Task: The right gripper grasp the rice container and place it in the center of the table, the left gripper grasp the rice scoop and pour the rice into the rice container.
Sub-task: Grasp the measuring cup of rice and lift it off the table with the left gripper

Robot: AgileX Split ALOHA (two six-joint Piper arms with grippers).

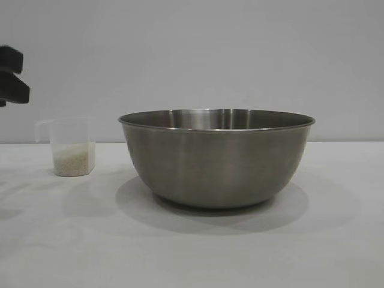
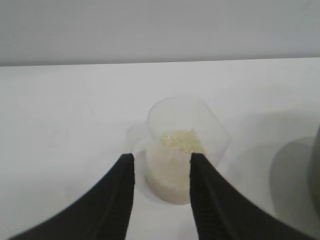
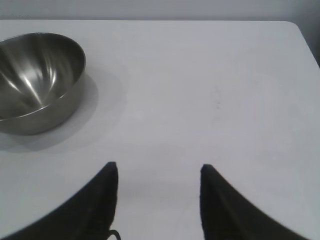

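The rice container (image 1: 216,159), a wide steel bowl, stands empty in the middle of the table (image 1: 300,252); in the right wrist view the rice container (image 3: 35,75) is off to one side. The rice scoop (image 1: 72,150), a clear cup, stands upright to the bowl's left with rice (image 1: 73,161) in its lower part. My left gripper (image 1: 12,78) hangs above and to the left of the scoop. The left gripper (image 2: 161,157) is open, and the rice scoop (image 2: 185,135) sits just beyond its tips, untouched. My right gripper (image 3: 157,167) is open over bare table, away from the bowl.
A plain grey wall runs behind the table. The table's far corner (image 3: 295,25) shows in the right wrist view. White tabletop lies in front of and to the right of the bowl.
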